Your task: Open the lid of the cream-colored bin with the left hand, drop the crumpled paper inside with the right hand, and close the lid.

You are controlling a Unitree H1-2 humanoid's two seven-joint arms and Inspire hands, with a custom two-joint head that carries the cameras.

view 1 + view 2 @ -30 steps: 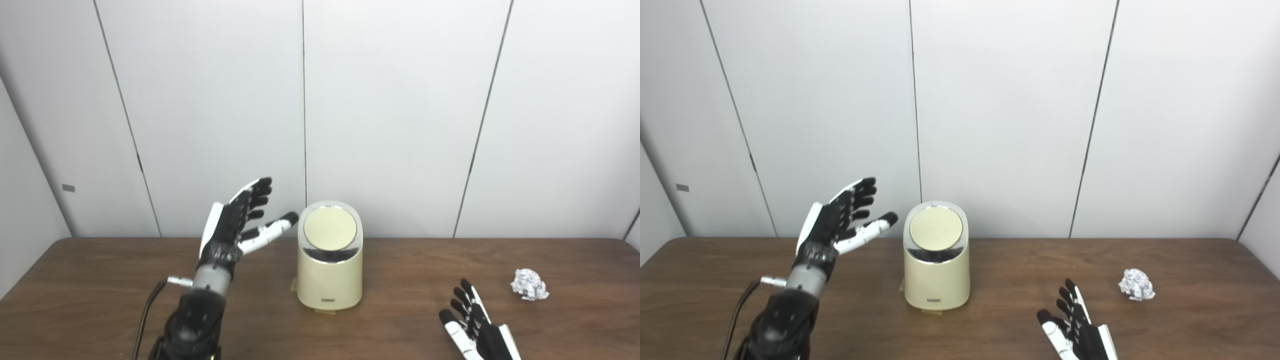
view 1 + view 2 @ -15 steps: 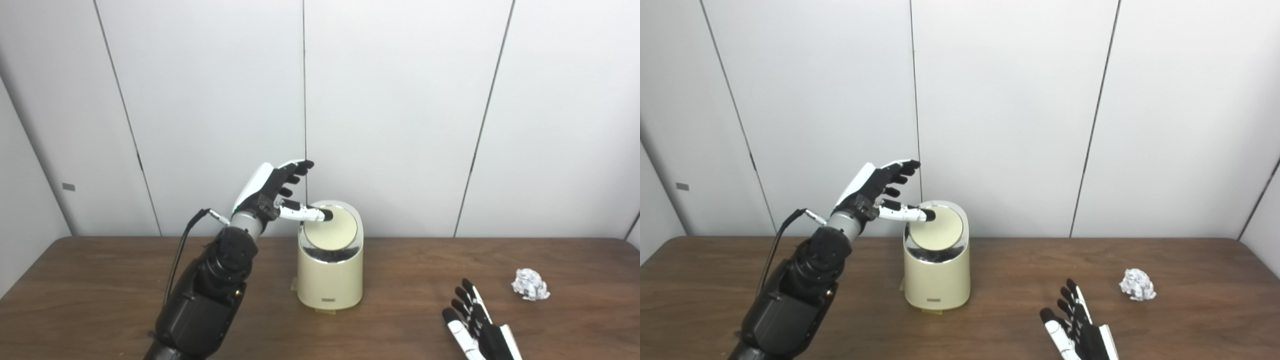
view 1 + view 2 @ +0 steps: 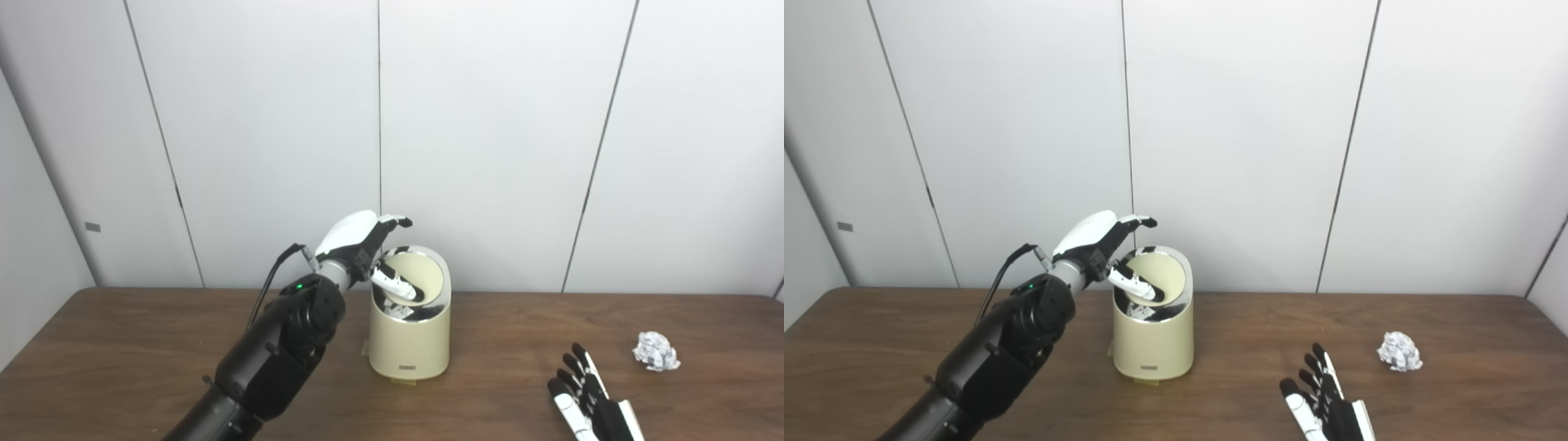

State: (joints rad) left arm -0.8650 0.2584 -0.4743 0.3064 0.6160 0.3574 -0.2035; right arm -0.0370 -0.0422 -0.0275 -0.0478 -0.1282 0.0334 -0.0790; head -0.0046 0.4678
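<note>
Two hands are in view over a brown wooden table [image 3: 122, 343], and the cream-colored bin [image 3: 410, 340] standing toward the table's back edge serves as the landmark. The left hand [image 3: 367, 245] reaches in from the bin's left side, above its top; its thumb [image 3: 398, 285] presses down into the bin's mouth against the round lid [image 3: 422, 278], which is tilted back so that its pale face leans toward the rear rim and a dark gap shows at the front of the opening. The other fingers [image 3: 398, 222] of that hand are spread and stretched out above the bin's back rim, grasping nothing, so the hand is open, merely pushing. A black cable [image 3: 269, 294] loops from the wrist down along the dark forearm to the bin's left. The right hand [image 3: 591, 404] lies to the bin's right and nearer the camera, palm facing left just over the table, fingers spread and empty. The crumpled paper [image 3: 656, 359] sits on the table farther right of the bin, well apart from it and a little beyond the right hand's fingertips, untouched. Behind the bin rises a plain white panelled wall [image 3: 490, 122].
</note>
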